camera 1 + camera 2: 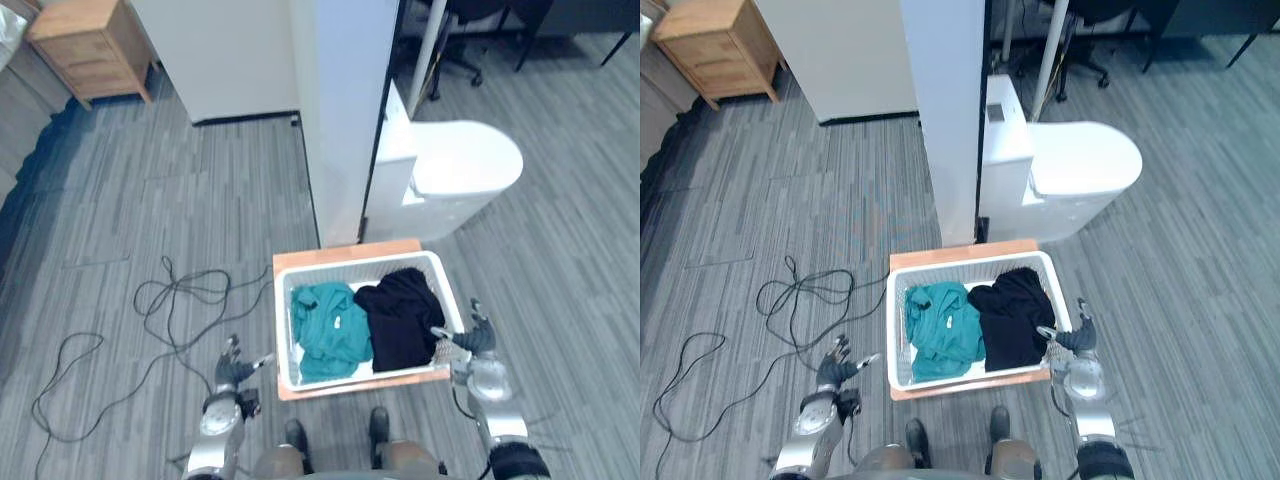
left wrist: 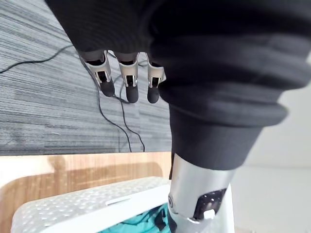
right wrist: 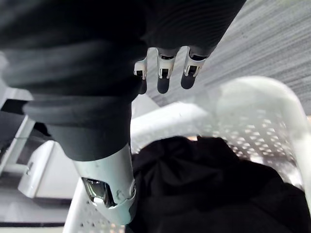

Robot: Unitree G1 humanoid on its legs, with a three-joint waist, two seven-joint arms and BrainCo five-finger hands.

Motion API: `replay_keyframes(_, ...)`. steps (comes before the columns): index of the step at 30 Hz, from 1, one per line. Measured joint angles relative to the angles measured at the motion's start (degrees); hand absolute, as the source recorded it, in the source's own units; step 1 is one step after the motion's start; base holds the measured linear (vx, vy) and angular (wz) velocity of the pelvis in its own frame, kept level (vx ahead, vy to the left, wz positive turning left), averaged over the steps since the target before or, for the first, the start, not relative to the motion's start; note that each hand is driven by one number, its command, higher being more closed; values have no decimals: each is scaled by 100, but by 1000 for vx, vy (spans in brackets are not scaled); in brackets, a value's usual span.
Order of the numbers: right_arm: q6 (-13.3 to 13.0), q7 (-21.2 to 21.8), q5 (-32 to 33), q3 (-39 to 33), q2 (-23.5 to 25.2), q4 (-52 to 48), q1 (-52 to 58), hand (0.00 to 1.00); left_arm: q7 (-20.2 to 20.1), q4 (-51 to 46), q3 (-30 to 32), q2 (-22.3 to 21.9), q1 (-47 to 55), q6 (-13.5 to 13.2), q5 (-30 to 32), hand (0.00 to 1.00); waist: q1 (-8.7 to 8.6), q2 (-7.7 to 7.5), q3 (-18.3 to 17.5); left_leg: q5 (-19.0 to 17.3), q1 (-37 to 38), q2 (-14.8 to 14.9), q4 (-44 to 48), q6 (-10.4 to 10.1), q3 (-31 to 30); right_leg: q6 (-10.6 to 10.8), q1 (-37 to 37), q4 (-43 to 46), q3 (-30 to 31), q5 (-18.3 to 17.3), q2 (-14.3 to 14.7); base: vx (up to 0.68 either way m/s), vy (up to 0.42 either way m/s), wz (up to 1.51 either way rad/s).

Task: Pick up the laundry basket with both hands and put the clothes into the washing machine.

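A white perforated laundry basket (image 1: 283, 335) stands on a low wooden board (image 1: 345, 257) on the grey floor. Inside lie a teal garment (image 1: 328, 335) on the left and a black garment (image 1: 400, 318) on the right. My left hand (image 1: 236, 372) hovers open a short way left of the basket, thumb towards it. My right hand (image 1: 472, 340) is open at the basket's right rim, its thumb reaching over the edge. In the right wrist view straight fingers (image 3: 164, 73) hang above the rim (image 3: 262, 97) and the black garment (image 3: 218, 184). Beyond the basket stands the white toilet (image 1: 455, 180).
A tall white column (image 1: 345, 120) rises just behind the basket, left of the toilet. A wooden cabinet (image 1: 90, 45) stands at the far left and a white unit (image 1: 220, 60) beside it. Office chair legs (image 1: 460, 45) show at the back right.
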Motion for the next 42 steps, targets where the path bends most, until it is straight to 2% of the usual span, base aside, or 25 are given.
replay_keyframes(5, 19, -33, -7, 336, -498, 701, -1701, 0, 112, 835, -276, 124, -1676, 35, 172, 0, -131, -16, 753, -75, -1075, 9, 823, 115, 30, 57, -817, 135, 145, 364, -127, -227, 13, -5)
replay_keyframes(6, 35, -39, -5, 373, -559, 743, -1826, 100, 122, 886, -296, 137, -1812, 40, 179, 0, -131, -15, 838, -84, -1148, 12, 906, 127, 26, 55, -865, 168, 147, 384, -131, -199, -2, -2)
replay_keyframes(7, 63, -32, 34, 428, -597, 767, -2002, 100, 163, 1020, -297, 182, -2034, 42, 186, 100, -129, -19, 971, -109, -1287, 45, 1073, 149, 26, 44, -986, 261, 154, 394, -131, -139, 0, -2)
replay_keyframes(11, 85, -33, 87, 455, -637, 806, -2209, 100, 162, 1400, -346, 259, -2405, 98, 200, 100, -125, -16, 1005, -152, -1625, 124, 1384, 156, 18, 38, -1280, 454, 158, 397, -120, -119, -25, -2)
replay_keyframes(15, 96, -42, 583, 468, -626, 864, -2256, 100, 272, 1515, -307, 375, -2524, 149, 194, 100, -135, 0, 1059, -161, -1668, 169, 1476, 165, 20, 22, -1334, 542, 171, 387, -123, -56, -10, -2)
replay_keyframes(20, 96, -36, 916, 447, -579, 415, -1772, 100, 356, 1293, -300, 630, -2345, 234, 189, 100, -131, 18, 1085, -161, -1658, 190, 1461, 160, 15, 5, -1325, 522, 164, 401, -123, -8, 0, 0)
replay_keyframes(25, 108, -33, 945, 241, -282, -701, -643, 100, 349, 238, -304, 601, -1175, 487, 190, 100, -154, 24, 1090, -172, -1219, 170, 1294, 148, 21, 9, -859, 308, 154, 402, -92, 72, -8, -1)
replay_keyframes(26, 101, -31, 942, 171, -185, -1288, -215, 100, 349, -303, -300, 571, -676, 506, 193, 100, -155, 21, 1088, -196, -1027, 136, 1180, 114, 37, 15, -674, 197, 159, 395, -83, 83, 2, -3)
replay_keyframes(30, 86, 37, 848, 89, -26, -2486, 638, 100, 347, -1432, -294, 540, 184, 504, 209, 100, -163, -2, 1035, -256, -725, 87, 1031, 76, 86, 28, -369, 4, 199, 382, -71, 72, 15, -6)
replay_keyframes(34, 31, 164, 475, 66, 244, -3291, 1416, 100, 344, -2096, -242, 530, 950, 502, 212, 100, -192, -31, 552, -419, -422, 100, 1022, 96, 455, 75, -287, 4, 591, 349, -18, 103, 38, -44)
replay_keyframes(37, -42, 173, 361, 64, 318, -3537, 1621, 100, 344, -2545, -185, 495, 1291, 500, 199, 100, -288, -71, 453, -735, -102, 207, 1235, 143, 1009, 126, -254, 53, 876, 378, 83, 38, 49, -95)
replay_keyframes(38, -48, 184, 355, 64, 357, -3543, 1627, 100, 344, -2611, -154, 493, 1352, 498, 194, 100, -286, -109, 433, -793, -19, 237, 1267, 136, 1197, 93, -268, 20, 726, 368, 93, -20, 35, -127)
replay_keyframes(39, -48, 206, 312, 64, 409, -3538, 1629, 100, 344, -2644, -88, 437, 1407, 497, 179, 100, -322, -104, 395, -880, 122, 338, 1290, 160, 1573, -379, -295, 102, 2, -9, -31, -10, 75, -156)
replay_keyframes(40, -49, 219, 278, 68, 466, -3519, 1642, 100, 344, -2679, -53, 434, 1447, 497, 170, 100, -324, -105, 377, -923, 305, 515, 1282, 147, 1954, -787, -323, 389, -1121, -271, -247, 0, 66, -161)
replay_keyframes(41, -49, 231, 269, 68, 513, -3504, 1650, 100, 344, -2682, -48, 458, 1480, 497, 165, 100, -319, -140, 355, -956, 413, 551, 1284, 117, 2178, -887, -324, 545, -1697, -339, -395, 20, 70, -174)
replay_keyframes(42, -55, 249, 264, 64, 555, -3436, 1653, 100, 345, -2681, -41, 465, 1515, 498, 127, 100, -312, -200, 299, -1043, 620, 594, 1303, 37, 2582, -1024, -320, 899, -2652, -431, -741, 50, 15, -181)
